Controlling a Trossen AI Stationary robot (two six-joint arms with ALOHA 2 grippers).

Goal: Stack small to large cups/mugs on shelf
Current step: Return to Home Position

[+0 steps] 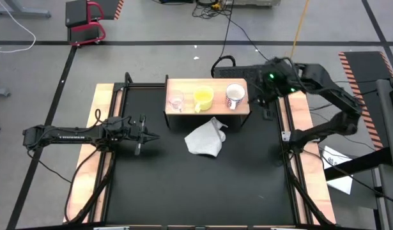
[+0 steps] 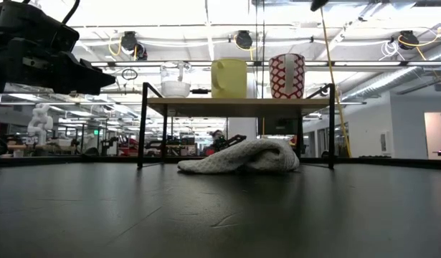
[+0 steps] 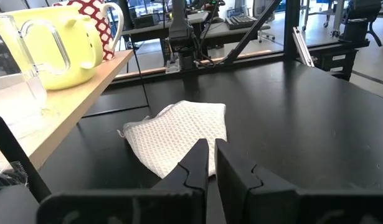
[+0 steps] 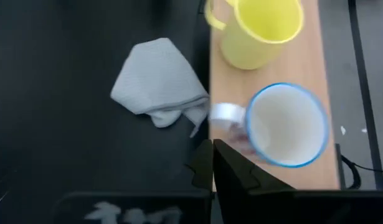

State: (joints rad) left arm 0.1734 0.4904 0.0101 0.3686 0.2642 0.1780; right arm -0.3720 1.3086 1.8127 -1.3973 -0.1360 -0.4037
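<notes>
With the tiny clear glass cup (image 1: 176, 101), yellow handled cup (image 1: 204, 97) and red-patterned white mug (image 1: 235, 96) sitting in a row on the low light-wood shelf (image 1: 186, 85), the empty right gripper (image 4: 211, 146), pinched closed over the shelf's mug end, should be rising straight before swinging home, while the left gripper (image 3: 210, 146), also closed, is idling off the shelf's glass end.

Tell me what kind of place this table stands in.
Probably a robotics lab or workshop: exposed ceiling ducts and workbenches beyond the table, plus cables on a tape-marked grey floor.
</notes>
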